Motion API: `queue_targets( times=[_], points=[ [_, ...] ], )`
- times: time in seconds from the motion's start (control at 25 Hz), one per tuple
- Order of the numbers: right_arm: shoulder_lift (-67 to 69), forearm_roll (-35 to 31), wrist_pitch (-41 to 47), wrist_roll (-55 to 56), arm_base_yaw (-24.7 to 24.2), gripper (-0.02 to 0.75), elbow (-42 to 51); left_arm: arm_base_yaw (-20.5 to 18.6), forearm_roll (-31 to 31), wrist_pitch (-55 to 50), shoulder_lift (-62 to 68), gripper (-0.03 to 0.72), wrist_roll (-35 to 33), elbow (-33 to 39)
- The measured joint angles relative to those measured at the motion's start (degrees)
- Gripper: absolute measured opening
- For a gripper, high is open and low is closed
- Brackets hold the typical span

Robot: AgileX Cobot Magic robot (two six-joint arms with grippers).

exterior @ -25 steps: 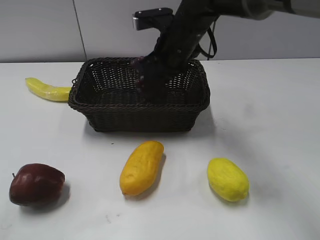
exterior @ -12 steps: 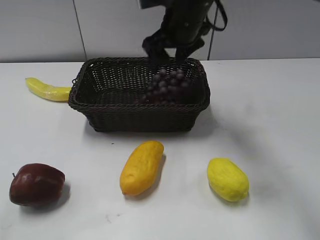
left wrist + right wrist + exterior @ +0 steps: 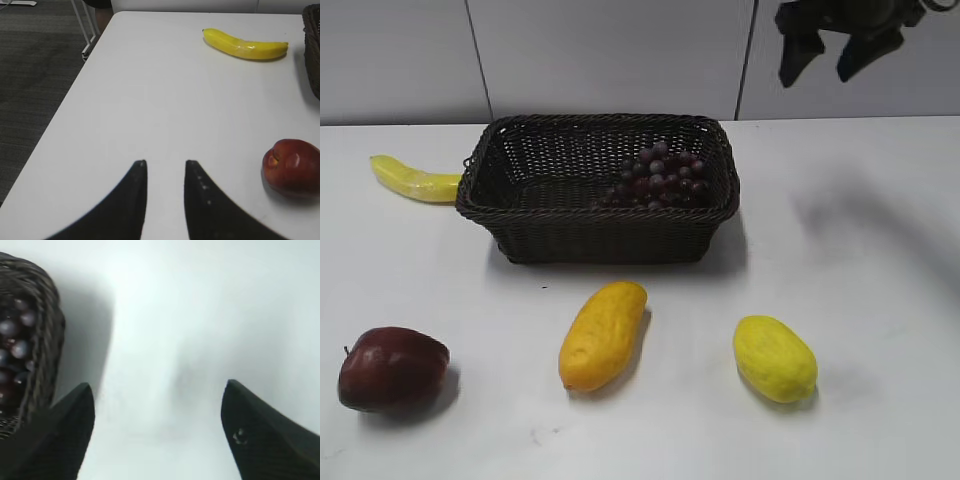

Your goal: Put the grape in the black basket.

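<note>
Exterior view: the grape [image 3: 658, 177] lies inside the black basket [image 3: 598, 232], piled against its right wall, basket sitting toward the far edge of the bench [image 3: 860, 270]. The right hand [image 3: 828, 50] hangs high over the far right corner, fingers spread, carrying nothing. Job looks done from here. The risk is small: the bunch leans on the wall, and a careless sweep low across the rim could jolt the basket. Plenty of bare bench on the right; the near edge is busier, with an apple [image 3: 392, 368], an orange-yellow fruit [image 3: 603, 334] and a lemon-yellow fruit [image 3: 775, 357], and a banana [image 3: 415, 180] left of the basket.

Left wrist view: the left hand [image 3: 165, 164] has its fingers only narrowly parted, empty, above the bench's left edge. The drop-off to the floor is close, so room lies inward.

Right wrist view: fingers wide apart, blank bench between them, basket wall and grapes off to the left.
</note>
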State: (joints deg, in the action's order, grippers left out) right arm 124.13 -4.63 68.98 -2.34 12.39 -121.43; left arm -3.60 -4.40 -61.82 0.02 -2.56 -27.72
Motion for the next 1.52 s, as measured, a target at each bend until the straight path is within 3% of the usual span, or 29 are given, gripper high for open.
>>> queue_targets(
  times=[0.32,0.68,1.0,1.52],
  points=[
    [-6.12,1.23,0.19,0.08,-6.48,0.595,12.39,0.00,0.00,0.00,0.00,0.228,0.00,0.00],
    [-23.60,1.65,-0.04,0.03,-6.67,0.595,38.94,0.00,0.00,0.00,0.00,0.228,0.00,0.00],
    [-40.61,1.18,-6.72,-0.03,-6.67,0.595,62.14,0.00,0.00,0.00,0.00,0.228,0.00,0.00],
    [-67.10,0.76,-9.75,-0.08,-6.67,0.595,87.88,0.00,0.00,0.00,0.00,0.228,0.00,0.00]
  ],
)
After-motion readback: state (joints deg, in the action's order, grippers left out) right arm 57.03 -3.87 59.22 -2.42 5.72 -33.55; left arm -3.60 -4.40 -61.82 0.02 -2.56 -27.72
